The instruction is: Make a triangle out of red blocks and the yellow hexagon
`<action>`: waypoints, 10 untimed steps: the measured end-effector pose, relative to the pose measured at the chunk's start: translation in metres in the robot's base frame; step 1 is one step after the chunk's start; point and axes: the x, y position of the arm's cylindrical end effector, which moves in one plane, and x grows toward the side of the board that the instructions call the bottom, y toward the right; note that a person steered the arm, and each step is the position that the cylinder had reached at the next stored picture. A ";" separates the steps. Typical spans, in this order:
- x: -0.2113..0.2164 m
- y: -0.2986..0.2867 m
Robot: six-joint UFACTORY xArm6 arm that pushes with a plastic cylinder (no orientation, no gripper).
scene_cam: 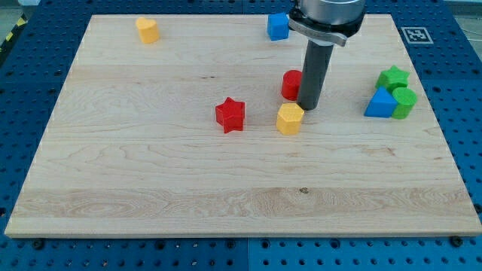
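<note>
A red star block (230, 114) lies near the board's middle. A yellow hexagon block (290, 118) lies to its right, apart from it. A red cylinder block (291, 84) stands above the hexagon, partly hidden by my rod. My tip (308, 107) rests on the board just right of the red cylinder and just above-right of the yellow hexagon, close to both.
A second yellow block (147, 30) sits at the top left and a blue block (278, 25) at the top middle. At the right, a green star (393, 77), a blue triangle (380, 103) and a green cylinder (405, 102) cluster together. The wooden board (151, 188) ends on all sides.
</note>
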 end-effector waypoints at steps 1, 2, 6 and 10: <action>0.000 -0.002; -0.003 -0.031; -0.050 -0.032; -0.080 -0.013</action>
